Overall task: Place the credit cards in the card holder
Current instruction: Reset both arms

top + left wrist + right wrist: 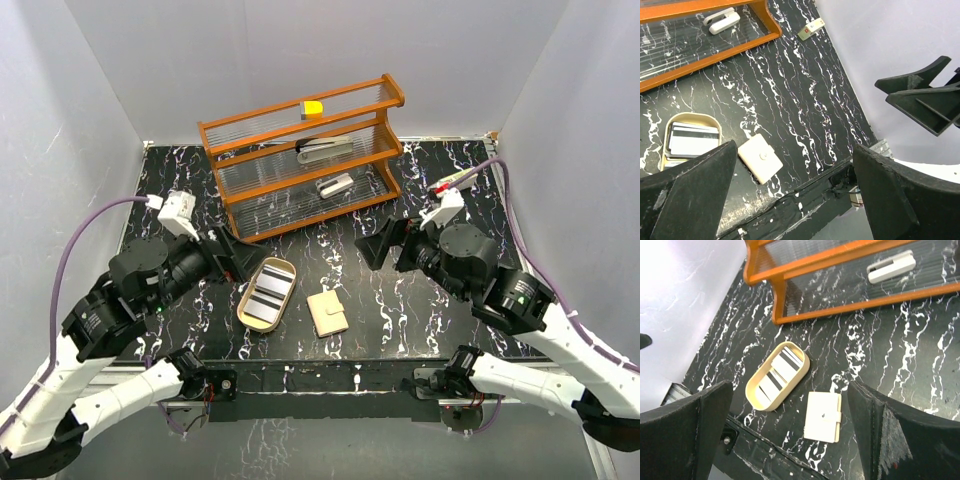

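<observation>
Tan oval tray near the front edge of the black marbled table (pixel 400 300), striped credit cards (pixel 266 296) flat inside it, small square wallet (pixel 327 313) just beside it on the right. Left gripper (pixel 243 258) high above the table, fingers spread wide, nothing between them. Right gripper (pixel 383 243) apart from the wallet, in front of the orange rack (pixel 300 160), fingers equally wide and empty.

A black, white-veined tabletop (pixel 400 300) was seen. On it were set an orange rack (pixel 320 214) at the back, the oval tray (pixel 241 308) near the front edge, and a tan wallet (pixel 328 313) just beside it.
</observation>
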Tool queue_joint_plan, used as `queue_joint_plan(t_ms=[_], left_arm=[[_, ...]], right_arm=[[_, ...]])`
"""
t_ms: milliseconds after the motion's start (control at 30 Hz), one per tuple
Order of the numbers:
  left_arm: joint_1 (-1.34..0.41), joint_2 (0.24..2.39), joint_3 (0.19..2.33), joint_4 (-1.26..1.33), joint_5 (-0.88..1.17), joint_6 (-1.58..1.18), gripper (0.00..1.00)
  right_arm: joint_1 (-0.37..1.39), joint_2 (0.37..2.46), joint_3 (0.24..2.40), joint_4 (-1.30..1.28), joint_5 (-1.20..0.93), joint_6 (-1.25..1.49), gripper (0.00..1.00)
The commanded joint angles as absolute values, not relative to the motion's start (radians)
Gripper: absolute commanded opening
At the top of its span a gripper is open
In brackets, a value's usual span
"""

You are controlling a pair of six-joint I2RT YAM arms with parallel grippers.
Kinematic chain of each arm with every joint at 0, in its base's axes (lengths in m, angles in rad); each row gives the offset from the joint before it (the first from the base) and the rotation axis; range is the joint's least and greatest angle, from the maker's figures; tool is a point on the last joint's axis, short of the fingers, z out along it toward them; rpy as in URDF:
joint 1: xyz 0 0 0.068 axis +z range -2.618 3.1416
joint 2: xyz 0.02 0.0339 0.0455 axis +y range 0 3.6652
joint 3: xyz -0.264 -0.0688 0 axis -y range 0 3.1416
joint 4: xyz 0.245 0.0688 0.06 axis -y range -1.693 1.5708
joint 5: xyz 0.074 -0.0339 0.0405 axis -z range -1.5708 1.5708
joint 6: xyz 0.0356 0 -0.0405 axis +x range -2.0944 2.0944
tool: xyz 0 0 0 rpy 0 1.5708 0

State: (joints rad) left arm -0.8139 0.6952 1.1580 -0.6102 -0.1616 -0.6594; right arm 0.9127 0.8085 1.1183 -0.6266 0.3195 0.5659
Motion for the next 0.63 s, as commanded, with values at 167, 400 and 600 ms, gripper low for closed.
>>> queue_joint_plan(t_ms=[167, 400, 600], left_arm=[[-0.812, 0.637, 1.008, -0.638, -0.198, -0.664, 0.99], [-0.813, 0.605, 0.948, -0.584, -0.194, -0.697, 0.99], [-0.812, 0.637, 0.967, -0.590, -0.210, -0.676, 0.99]], right_arm=[[0.915, 0.761, 0.952, -0.527, 0.361, 0.679, 0.98], [0.916, 0.782, 0.990, -0.537, 0.372, 0.681, 0.98], [0.916, 0.788, 0.984, -0.529, 0.360, 0.683, 0.98]])
